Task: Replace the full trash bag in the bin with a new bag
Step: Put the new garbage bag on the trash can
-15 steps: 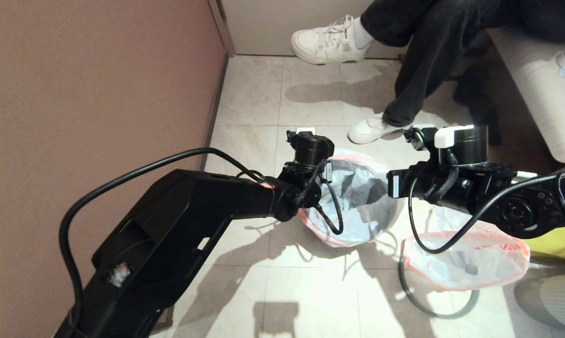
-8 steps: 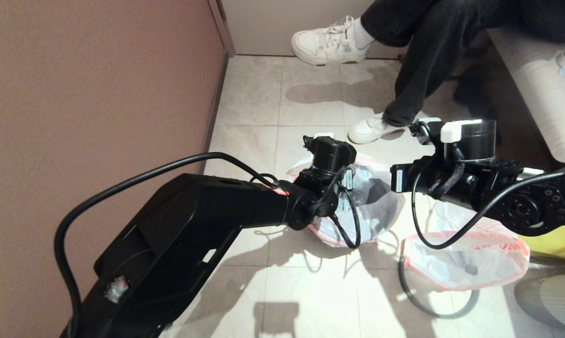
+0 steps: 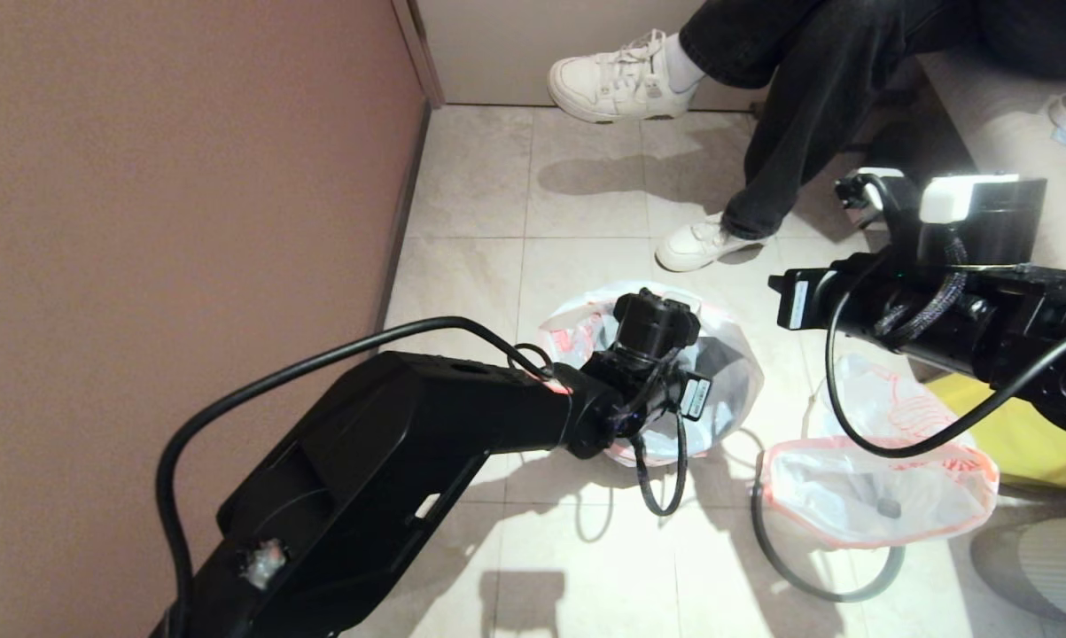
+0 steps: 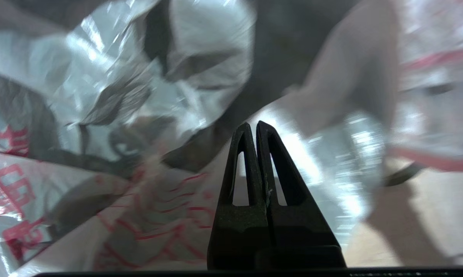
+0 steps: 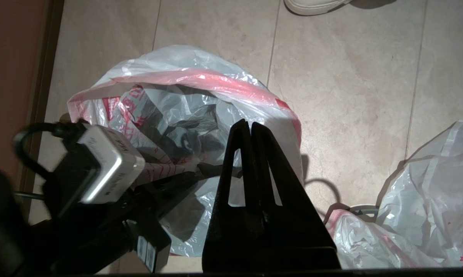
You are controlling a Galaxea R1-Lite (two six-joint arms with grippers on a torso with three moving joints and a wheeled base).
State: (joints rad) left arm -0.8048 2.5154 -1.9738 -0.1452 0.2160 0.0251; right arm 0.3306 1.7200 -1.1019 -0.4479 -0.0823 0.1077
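While the new bag (image 3: 727, 372) lay draped over the bin, whose dark inside showed through the film, the left gripper (image 4: 253, 129) reached down into that bag, jaws together on nothing. The right gripper (image 5: 249, 127) hung above the bin, likewise closed and empty. Beside the bin lay the full trash bag (image 3: 878, 487). Pushing further could probably tear the film or drag its pink edge off the rim.
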